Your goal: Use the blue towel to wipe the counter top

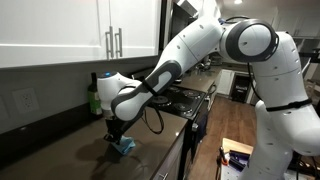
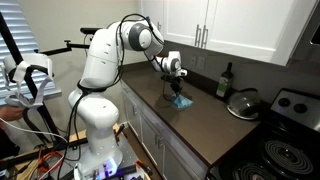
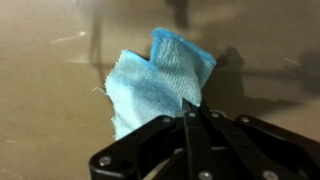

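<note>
White cabinets (image 1: 60, 30) hang over a dark bench (image 1: 60, 150) in a kitchen. The arm (image 1: 190, 50) reaches out from its base, its forearm slanting down and its wrist pointing straight down at the bench. The pincer (image 3: 192, 112) is pinched narrow on an edge of the towel (image 3: 155, 85), which lies crumpled on the bench beneath it, near a green bottle (image 2: 224, 82) by the wall.
</note>
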Robot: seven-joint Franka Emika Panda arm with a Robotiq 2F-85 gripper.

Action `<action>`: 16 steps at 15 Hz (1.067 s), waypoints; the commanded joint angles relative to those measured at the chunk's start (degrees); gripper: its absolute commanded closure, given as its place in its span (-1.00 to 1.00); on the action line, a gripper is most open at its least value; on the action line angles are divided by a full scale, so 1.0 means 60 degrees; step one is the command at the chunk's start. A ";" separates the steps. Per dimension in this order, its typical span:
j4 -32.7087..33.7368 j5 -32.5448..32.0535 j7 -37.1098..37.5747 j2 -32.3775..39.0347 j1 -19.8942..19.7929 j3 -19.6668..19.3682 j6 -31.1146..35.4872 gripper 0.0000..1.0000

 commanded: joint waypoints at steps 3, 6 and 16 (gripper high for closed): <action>0.0501 -0.0548 0.0101 0.0336 0.0265 -0.0266 -0.0078 0.94; 0.0592 -0.0670 0.0218 0.0391 0.0352 -0.0366 -0.0152 0.94; 0.0460 -0.0447 -0.0005 0.0312 0.0230 -0.0244 -0.0022 0.93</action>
